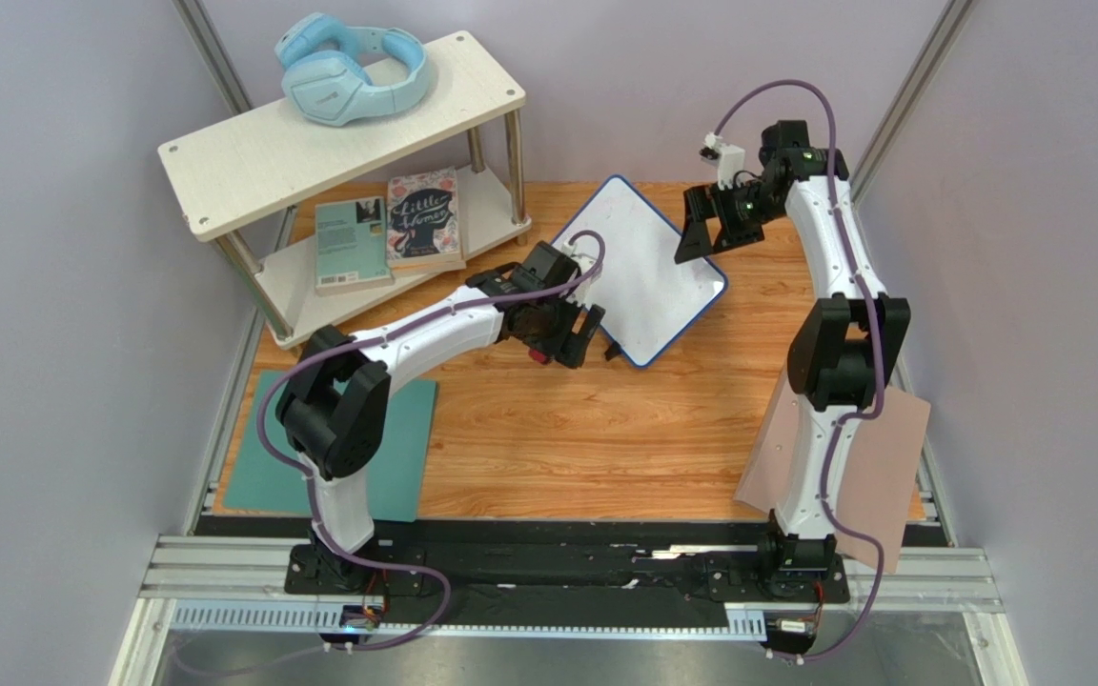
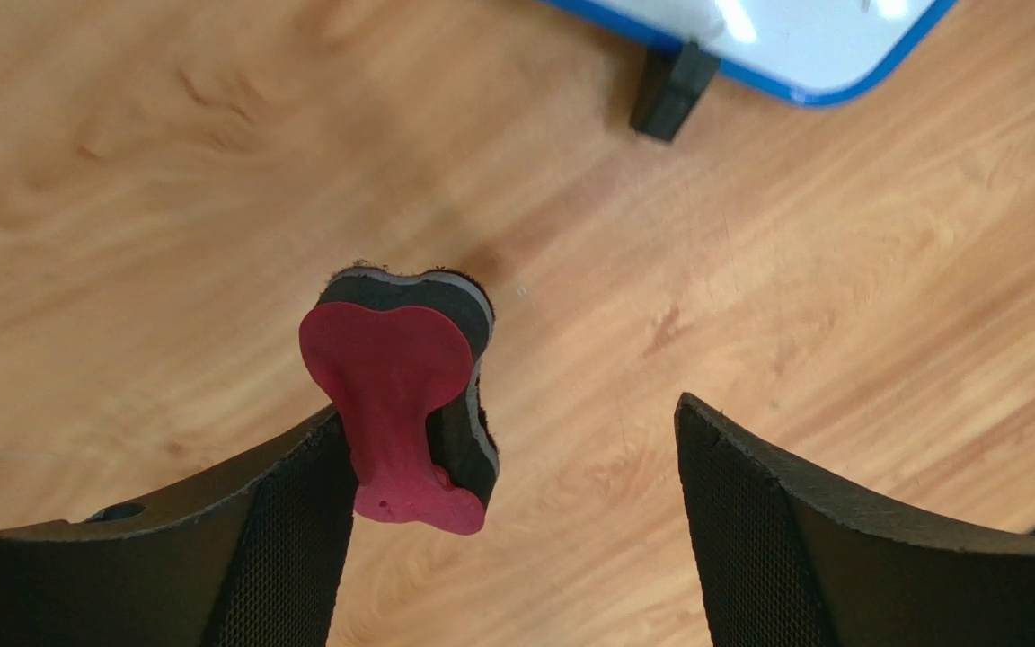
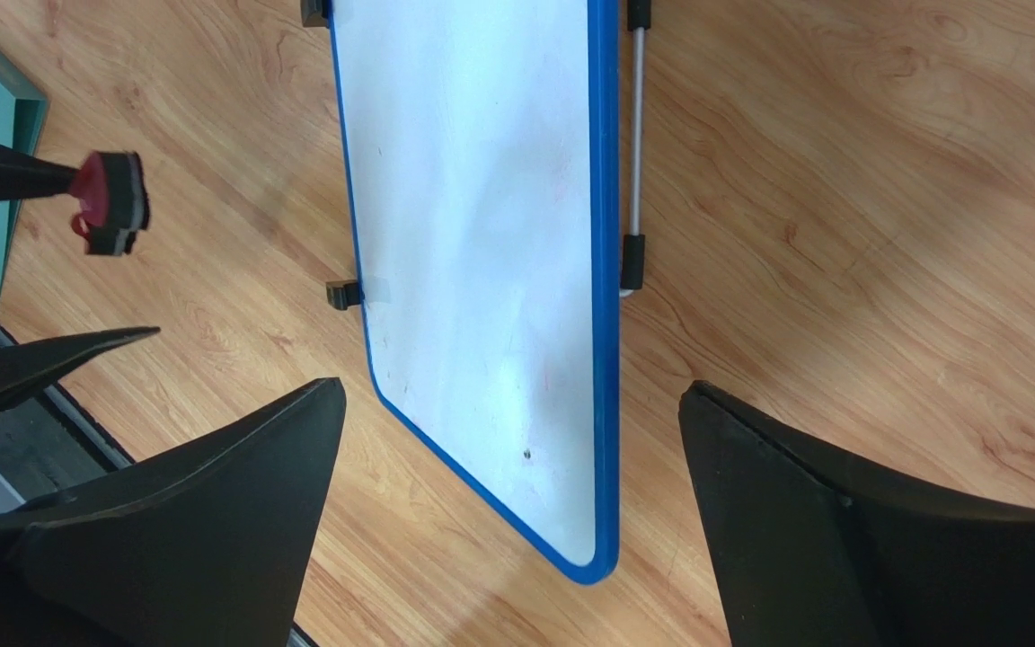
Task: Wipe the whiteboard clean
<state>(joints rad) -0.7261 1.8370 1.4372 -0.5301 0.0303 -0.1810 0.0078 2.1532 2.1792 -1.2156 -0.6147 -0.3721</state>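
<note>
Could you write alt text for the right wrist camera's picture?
A white whiteboard with a blue rim sits on a wooden table, seen from above between the open black fingers of the right tool. At far left, a red-and-black eraser touches one finger of the left tool.

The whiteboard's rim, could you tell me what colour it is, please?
Blue; the whiteboard's rim shows best in the right wrist view.
</note>
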